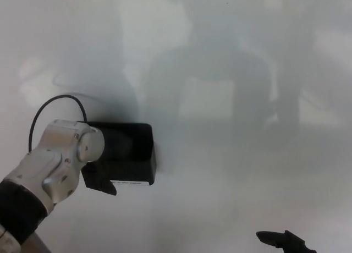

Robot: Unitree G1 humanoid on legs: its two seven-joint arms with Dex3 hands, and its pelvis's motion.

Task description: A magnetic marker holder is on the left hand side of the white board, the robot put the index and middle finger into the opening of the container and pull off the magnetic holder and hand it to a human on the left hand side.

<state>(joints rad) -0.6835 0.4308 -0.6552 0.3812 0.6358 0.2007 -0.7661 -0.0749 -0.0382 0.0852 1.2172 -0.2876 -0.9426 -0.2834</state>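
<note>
Marker holder (127,154), black box, sits on the whiteboard (231,99), left part. Left hand (102,179) is at its left side (wrist partly covers the fingers; grip cannot be judged). Right hand (283,241): only dark tips at bottom edge, state unclear.

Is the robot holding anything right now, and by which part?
Cannot tell: the left hand is at the black holder on the whiteboard, its grip partly hidden behind the wrist.
</note>
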